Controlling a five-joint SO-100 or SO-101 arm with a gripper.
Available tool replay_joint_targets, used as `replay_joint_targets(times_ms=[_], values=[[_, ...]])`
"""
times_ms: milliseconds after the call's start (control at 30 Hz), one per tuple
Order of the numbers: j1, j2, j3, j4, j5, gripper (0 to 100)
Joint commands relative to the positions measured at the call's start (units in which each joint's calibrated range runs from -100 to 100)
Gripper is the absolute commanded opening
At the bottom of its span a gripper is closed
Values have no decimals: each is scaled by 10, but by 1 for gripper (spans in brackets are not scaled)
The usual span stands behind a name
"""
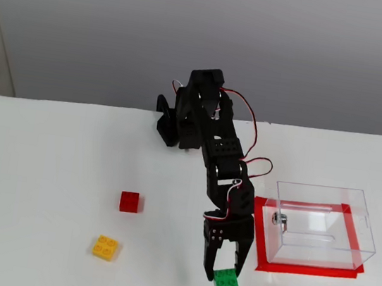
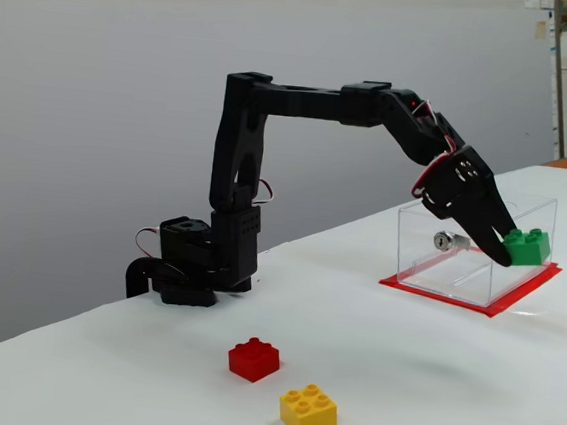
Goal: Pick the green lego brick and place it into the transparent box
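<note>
The hand (image 2: 509, 244) is clamped on the green brick (image 2: 527, 246), holding it in the air above the white surface (image 2: 378, 382), as the side-on fixed view shows; in the higher fixed view the brick (image 1: 226, 282) sits between the fingertips, left of the box's near corner. The clear box (image 1: 322, 225) stands on a red tape outline (image 1: 301, 269) with a small metal fitting (image 1: 280, 219) on its left wall. The red brick (image 1: 129, 201) and the yellow brick (image 1: 105, 247) lie on the surface well apart from the hand.
</note>
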State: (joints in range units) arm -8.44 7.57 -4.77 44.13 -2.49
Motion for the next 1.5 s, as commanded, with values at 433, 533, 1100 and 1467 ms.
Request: replay_joint_targets(times_ms=[433,533,1100,1467], values=[[-51,-355,250,6,2,12],[-80,-385,263,6,2,12],[-321,-395,254,4,2,12],[-434,-327,222,1,-1,12]])
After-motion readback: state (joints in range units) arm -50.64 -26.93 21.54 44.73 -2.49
